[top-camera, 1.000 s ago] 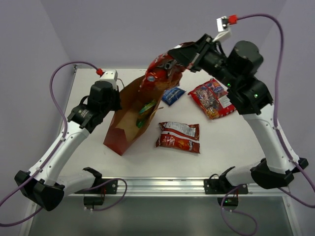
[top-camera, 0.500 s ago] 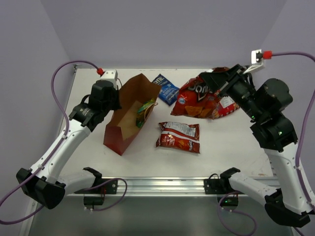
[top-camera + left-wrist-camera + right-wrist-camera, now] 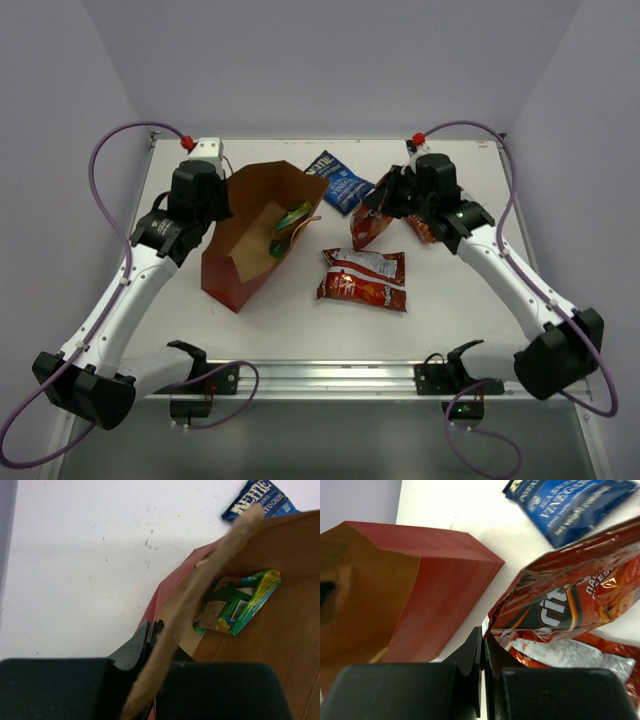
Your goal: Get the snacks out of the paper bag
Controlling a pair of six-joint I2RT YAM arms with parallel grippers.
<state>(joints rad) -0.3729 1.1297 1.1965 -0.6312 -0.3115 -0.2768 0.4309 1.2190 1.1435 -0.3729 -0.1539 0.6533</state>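
Nearest the arms, a flat red packet (image 3: 362, 278) of crinkly foil lies on the white table (image 3: 450, 310), apart from both grippers. To its left the bag (image 3: 232, 262) lies tilted on its side, red paper outside and brown kraft inside, with its mouth turned to the far right. The left gripper (image 3: 152, 632) is clamped tight on the bag's far-left rim. A green packet (image 3: 240, 602) lies inside on the kraft wall, just past those fingers.

The right gripper (image 3: 483, 640) is pinched closed on a corner of a glossy chip packet (image 3: 570, 600), held just right of the bag's mouth. Beneath it lies the flat packet (image 3: 560, 655), red and silver, in plain view from above. Farthest, a blue packet (image 3: 335, 182) lies flat between the bag's mouth and the right gripper. Both wrist views cut it off.
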